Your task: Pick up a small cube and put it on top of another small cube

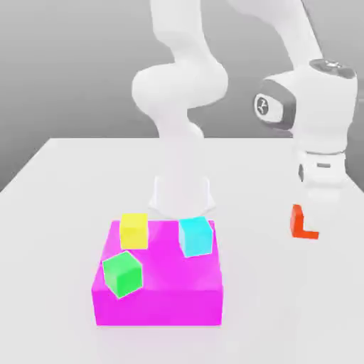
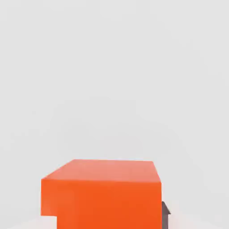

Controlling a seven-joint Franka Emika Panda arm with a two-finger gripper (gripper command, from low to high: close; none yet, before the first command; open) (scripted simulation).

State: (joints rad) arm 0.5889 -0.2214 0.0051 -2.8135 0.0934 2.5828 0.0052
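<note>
Claw [image 1: 310, 217]: white two-finger gripper, pointing down over the white table [image 1: 64, 170]; fingers closed on the small plain orange-red cube [image 1: 303, 222], which sits between them. Toward the exterior view's left of the claw, well apart: big magenta block [image 1: 160, 298] bearing yellow [image 1: 134, 230], cyan [image 1: 195, 237] and green [image 1: 123, 274] small cubes.

The gripper [image 1: 311, 213] partly hides the orange-red cube [image 1: 296, 222].
</note>
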